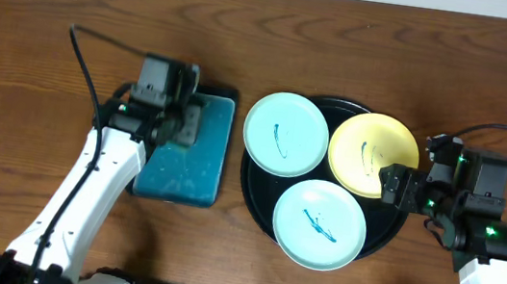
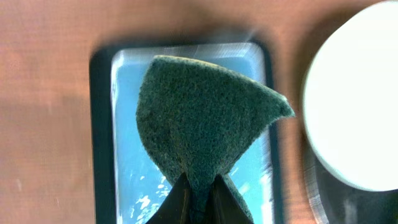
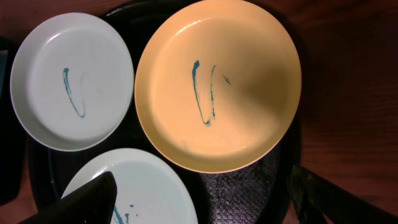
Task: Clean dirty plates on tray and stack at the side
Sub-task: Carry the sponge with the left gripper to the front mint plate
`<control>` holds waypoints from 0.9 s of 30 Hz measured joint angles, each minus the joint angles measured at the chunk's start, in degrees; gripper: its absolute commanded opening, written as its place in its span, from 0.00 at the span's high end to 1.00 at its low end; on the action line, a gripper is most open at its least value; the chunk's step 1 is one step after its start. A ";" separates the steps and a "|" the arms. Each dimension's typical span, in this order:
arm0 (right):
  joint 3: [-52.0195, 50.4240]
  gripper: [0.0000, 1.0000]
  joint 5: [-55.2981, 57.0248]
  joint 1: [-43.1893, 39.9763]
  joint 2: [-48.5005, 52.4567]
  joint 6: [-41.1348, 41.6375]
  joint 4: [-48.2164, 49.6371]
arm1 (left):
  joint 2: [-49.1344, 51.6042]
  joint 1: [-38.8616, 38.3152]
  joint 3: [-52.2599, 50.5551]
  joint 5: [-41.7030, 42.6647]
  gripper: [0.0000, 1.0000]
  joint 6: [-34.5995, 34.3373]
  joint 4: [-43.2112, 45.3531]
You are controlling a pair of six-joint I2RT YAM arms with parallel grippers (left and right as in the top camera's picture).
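Note:
Three plates lie on the round black tray (image 1: pixel 385 238): a mint-white one (image 1: pixel 285 133) at the back left, a yellow one (image 1: pixel 373 154) at the back right, a mint-white one (image 1: pixel 319 224) in front. All carry teal scribbles, which also show in the right wrist view on the yellow plate (image 3: pixel 217 84) and the back mint plate (image 3: pixel 71 81). My left gripper (image 2: pixel 199 193) is shut on a dark green sponge (image 2: pixel 205 124) over the teal tray (image 2: pixel 127 155). My right gripper (image 3: pixel 199 199) is open above the tray's right part, next to the yellow plate.
The small rectangular teal tray (image 1: pixel 184 158) with a dark rim lies left of the black tray on the brown wooden table (image 1: pixel 30 66). Cables run from both arms. A wall edge runs along the table's back.

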 measured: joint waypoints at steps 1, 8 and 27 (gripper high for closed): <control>0.00 0.13 0.02 0.00 0.00 0.00 0.02 | 0.07 -1.07 1.90 0.02 0.93 0.00 0.11; 0.00 0.14 0.00 0.00 0.00 0.02 0.00 | 4.33 -9.90 7.34 0.79 0.93 -0.17 5.88; 0.17 0.31 -8.13 0.04 11.50 -0.07 -14.73 | 13.88 -23.65 7.32 20.90 0.93 -13.27 1.53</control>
